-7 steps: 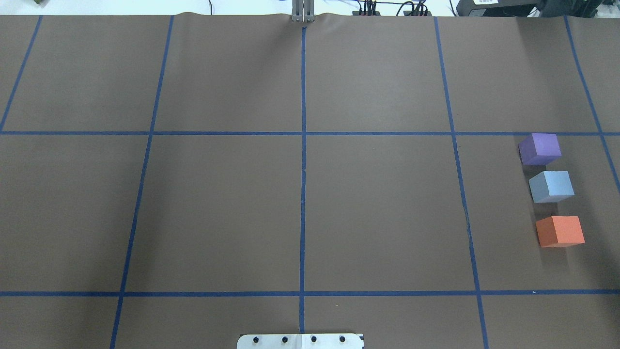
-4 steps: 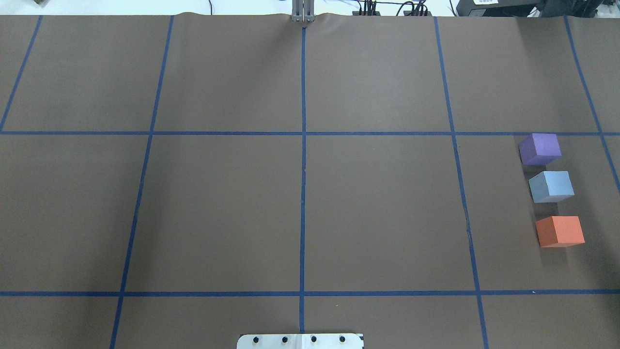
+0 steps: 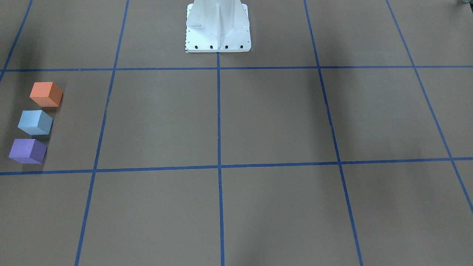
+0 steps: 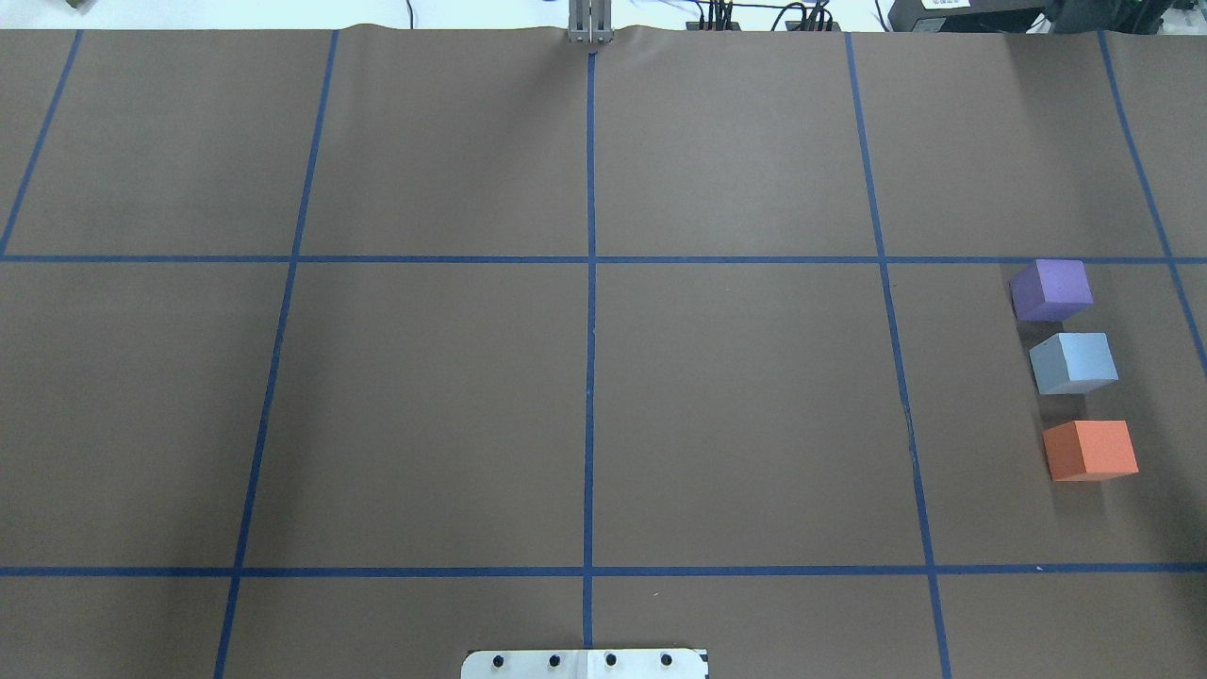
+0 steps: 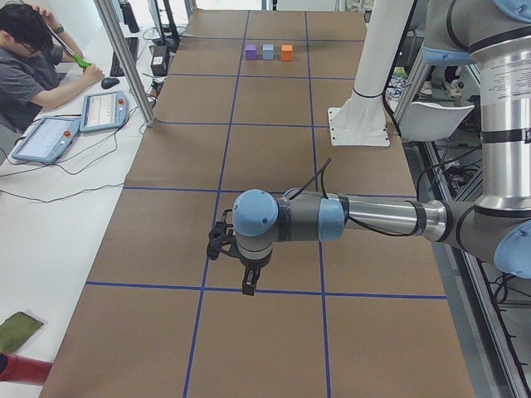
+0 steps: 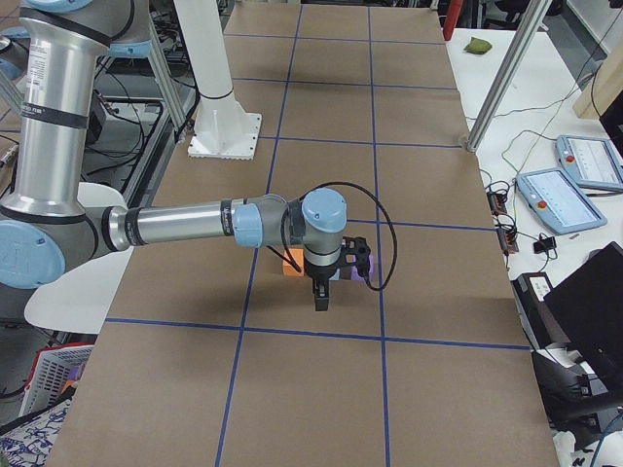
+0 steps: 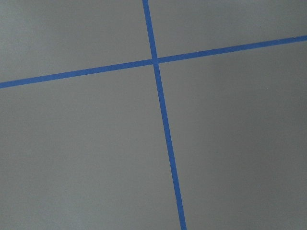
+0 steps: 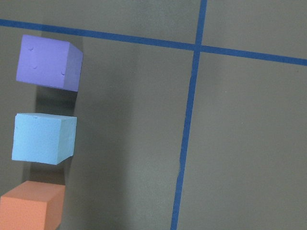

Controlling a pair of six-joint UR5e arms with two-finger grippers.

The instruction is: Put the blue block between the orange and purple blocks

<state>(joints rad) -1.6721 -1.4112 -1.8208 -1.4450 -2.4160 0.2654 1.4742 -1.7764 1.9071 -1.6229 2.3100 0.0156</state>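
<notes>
On the tabletop (image 4: 735, 405), the blue block (image 4: 1073, 363) rests between the purple block (image 4: 1051, 289) and the orange block (image 4: 1090, 450), touching neither. The right gripper (image 6: 319, 297) hangs near the blue block, and the left gripper (image 5: 246, 286) is well apart from it. Opening of the fingers, both arms: cannot tell.

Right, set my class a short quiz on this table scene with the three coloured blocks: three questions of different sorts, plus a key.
1. True or false: the blue block touches the orange block.
2. Which block lies farthest from the robot's base? A) the orange block B) the blue block C) the purple block
3. Fill in the missing word: the blue block sits ___ the other two blocks.

Key
1. False: a gap shows between them.
2. C.
3. between.
</notes>
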